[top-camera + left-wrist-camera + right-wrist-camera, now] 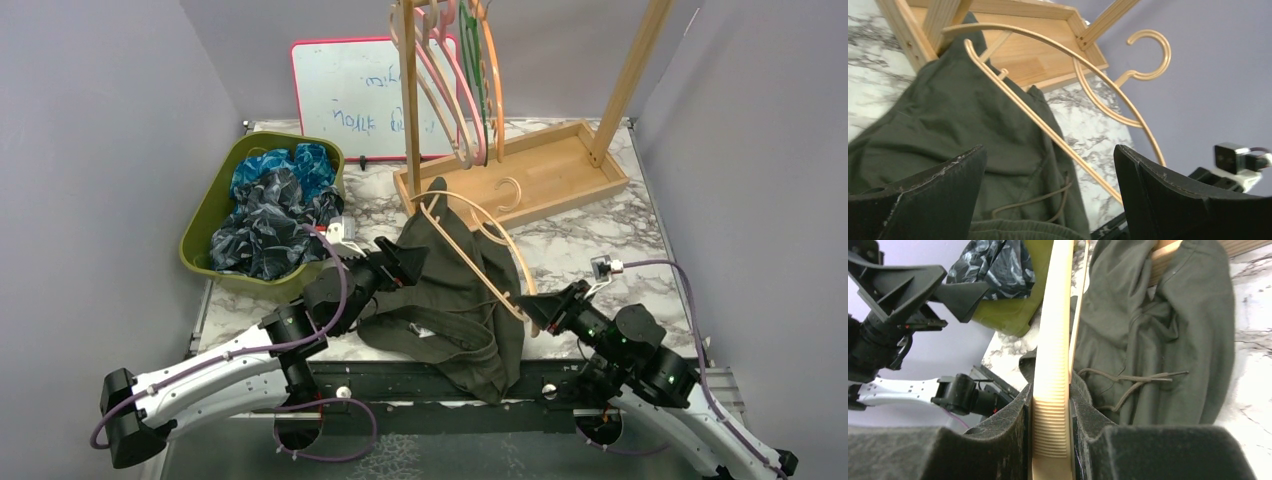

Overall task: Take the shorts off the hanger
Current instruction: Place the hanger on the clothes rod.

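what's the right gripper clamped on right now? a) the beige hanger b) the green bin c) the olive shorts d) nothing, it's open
a: in the right wrist view the right gripper pinches the ribbed end of the beige hanger between its jaws, not cloth.

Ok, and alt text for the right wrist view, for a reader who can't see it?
The right gripper pinches the ribbed arm of a tan hanger between its fingers. Rumpled dark olive shorts lie to its right on the marble table, drawstring loose; the left gripper stands open at upper left.

Matt olive cloth shorts (440,300), smooth ribbed plastic hanger (1052,365)
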Controlling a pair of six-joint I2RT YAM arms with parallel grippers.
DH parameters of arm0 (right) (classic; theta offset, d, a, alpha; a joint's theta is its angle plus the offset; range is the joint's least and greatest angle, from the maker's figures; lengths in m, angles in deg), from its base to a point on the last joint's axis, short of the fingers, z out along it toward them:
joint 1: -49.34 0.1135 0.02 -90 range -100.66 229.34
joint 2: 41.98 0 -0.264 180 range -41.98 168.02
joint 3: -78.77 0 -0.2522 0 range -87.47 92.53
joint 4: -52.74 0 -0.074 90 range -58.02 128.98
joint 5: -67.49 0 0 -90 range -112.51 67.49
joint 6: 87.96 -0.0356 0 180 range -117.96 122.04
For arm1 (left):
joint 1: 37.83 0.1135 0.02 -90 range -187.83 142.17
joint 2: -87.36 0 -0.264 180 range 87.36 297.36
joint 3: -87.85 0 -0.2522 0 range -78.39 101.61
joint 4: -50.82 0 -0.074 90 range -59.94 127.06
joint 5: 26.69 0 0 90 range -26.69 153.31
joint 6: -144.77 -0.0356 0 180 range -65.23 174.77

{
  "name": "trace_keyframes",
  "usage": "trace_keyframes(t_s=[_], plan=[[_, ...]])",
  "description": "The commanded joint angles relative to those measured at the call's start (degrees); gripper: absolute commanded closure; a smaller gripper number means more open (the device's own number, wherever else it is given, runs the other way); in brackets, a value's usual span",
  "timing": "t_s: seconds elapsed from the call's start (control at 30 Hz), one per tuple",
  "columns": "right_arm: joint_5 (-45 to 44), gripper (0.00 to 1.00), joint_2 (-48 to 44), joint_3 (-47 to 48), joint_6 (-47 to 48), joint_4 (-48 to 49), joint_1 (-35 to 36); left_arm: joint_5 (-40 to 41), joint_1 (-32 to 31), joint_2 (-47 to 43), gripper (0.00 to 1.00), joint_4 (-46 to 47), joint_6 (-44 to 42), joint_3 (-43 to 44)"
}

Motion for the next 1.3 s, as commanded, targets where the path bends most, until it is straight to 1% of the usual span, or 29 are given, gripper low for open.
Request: trace_keyframes(t_s=[0.0,0.13,0.27,0.4,0.5,0.6,0.67,0.8,0.83,0.9,1.0,1.13,1.2,1.27], plan=[[-9.95,0.99,-0.27,3.16,0.75,-3.41,-0.13,2.67,0.09,0.14,0.01,-6.80,-8.97,3.59],[-17.57,0.99,0.56,6.23,1.68,-5.82,-0.13,4.76,0.09,1.75,0.01,-11.00,-11.88,5.84],[-21.72,0.99,0.49,8.56,3.68,-6.14,-0.13,4.40,0.09,2.73,0.01,-11.87,-14.08,6.21],[-24.18,0.99,0.60,10.22,5.65,-5.84,-0.13,3.96,0.11,3.10,0.01,-11.01,-16.14,5.53],[-24.77,0.99,1.59,11.22,7.34,-5.22,-0.13,5.26,0.09,3.31,0.01,-10.44,-17.07,4.75],[-25.64,0.99,3.53,12.05,8.67,-4.47,-0.13,1.77,0.10,4.33,0.01,-9.71,-22.47,4.72],[-26.01,0.99,5.41,12.29,10.51,-2.95,-0.13,0.85,0.09,5.20,0.01,-10.14,-23.44,5.08],[-26.75,0.99,12.08,13.15,17.15,1.79,-0.15,1.37,0.09,6.43,0.01,-11.34,-23.01,5.77],[-27.01,0.99,14.57,14.04,16.81,1.83,-0.17,1.28,0.09,6.48,0.01,-11.37,-23.08,5.85],[-26.19,0.99,20.68,15.69,20.18,3.86,-0.13,1.12,0.09,6.29,0.01,-10.94,-23.14,5.51],[-30.38,0.99,28.64,19.87,21.97,3.40,-0.20,0.74,0.09,5.54,0.01,-10.03,-23.07,4.34],[-29.80,0.99,33.35,24.20,27.76,9.29,-0.15,-0.05,0.09,3.90,0.01,-9.57,-23.09,3.20],[-29.74,0.99,35.42,26.22,32.43,12.26,-0.15,-0.28,0.13,3.15,0.01,-9.90,-23.70,3.08],[-28.16,0.99,38.89,29.47,35.61,13.38,-0.13,-0.06,0.09,2.41,0.01,-10.42,-23.87,2.86]])
